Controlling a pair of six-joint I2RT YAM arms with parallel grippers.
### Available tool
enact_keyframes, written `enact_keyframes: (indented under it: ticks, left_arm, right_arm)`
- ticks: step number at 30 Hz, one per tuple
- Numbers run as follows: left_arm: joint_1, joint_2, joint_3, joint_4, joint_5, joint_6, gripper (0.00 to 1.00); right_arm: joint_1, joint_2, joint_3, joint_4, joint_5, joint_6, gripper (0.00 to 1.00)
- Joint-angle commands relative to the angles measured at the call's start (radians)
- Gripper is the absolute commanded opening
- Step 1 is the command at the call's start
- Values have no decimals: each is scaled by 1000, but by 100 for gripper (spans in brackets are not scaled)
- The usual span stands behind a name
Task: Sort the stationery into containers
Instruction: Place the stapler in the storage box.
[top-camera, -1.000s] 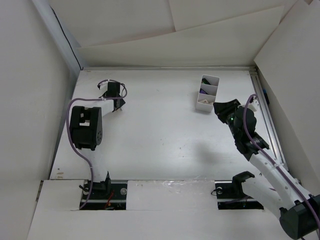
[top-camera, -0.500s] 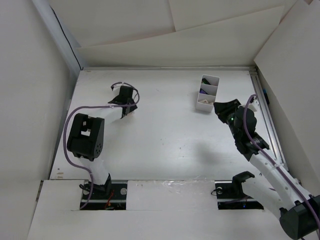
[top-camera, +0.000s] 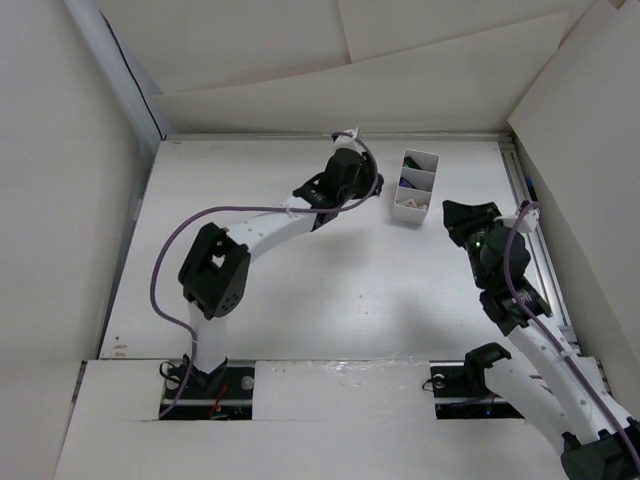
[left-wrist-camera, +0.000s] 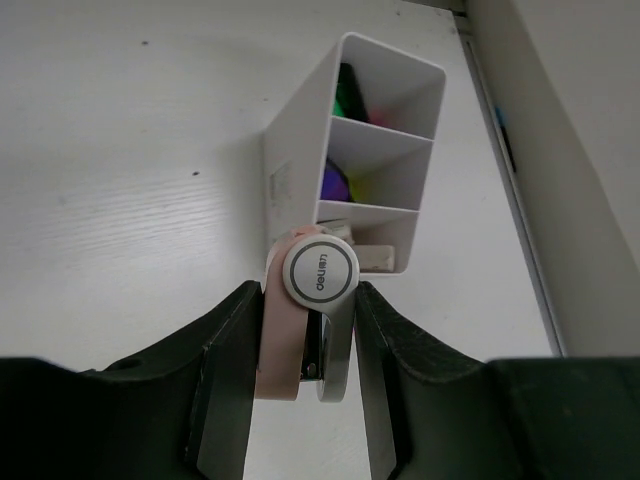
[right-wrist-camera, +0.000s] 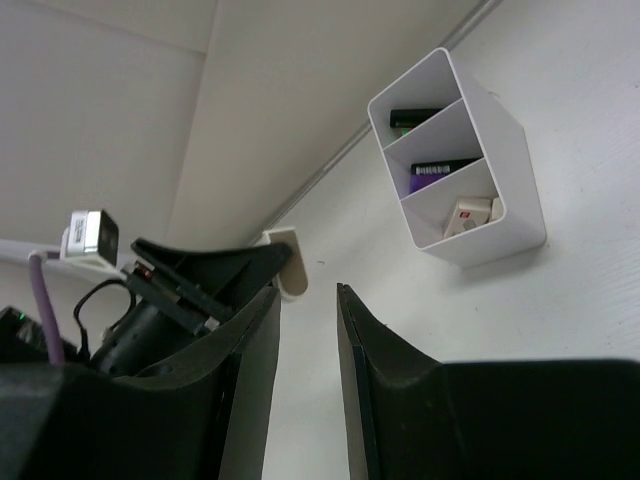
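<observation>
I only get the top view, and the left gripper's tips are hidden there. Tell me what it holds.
Observer: The left gripper is shut on a pink and white item with a round white disc on it.
Operator: Now give me the far compartment of the box.
Observer: The box's far compartment holds a black and green marker.
Operator: Report the right gripper.
Observer: The right gripper is open, with nothing between its fingers.
</observation>
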Motion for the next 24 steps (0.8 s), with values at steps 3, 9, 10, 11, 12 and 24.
enact_keyframes:
  ticks: [3, 9, 10, 11, 12, 24]
  left_arm:
    - [-16, 192, 257, 32, 103, -1, 0]
    - [-25, 338, 395, 75, 174, -33, 0]
    - [-25, 350, 404, 85, 174, -33, 0]
    - [-25, 361, 404, 99, 183, -33, 0]
    - [-25, 379, 418, 99, 183, -42, 0]
    - [-67, 476, 558, 87, 168, -23, 6]
  right_arm:
    - [6, -23, -10, 41, 41, 8, 35]
    - [6, -23, -10, 41, 41, 8, 35]
    - [6, -13, -10, 41, 41, 8, 35]
    - [6, -13, -10, 41, 30, 8, 35]
    - [6, -13, -10, 41, 30, 8, 35]
    - [6, -13, -10, 41, 21, 8, 35]
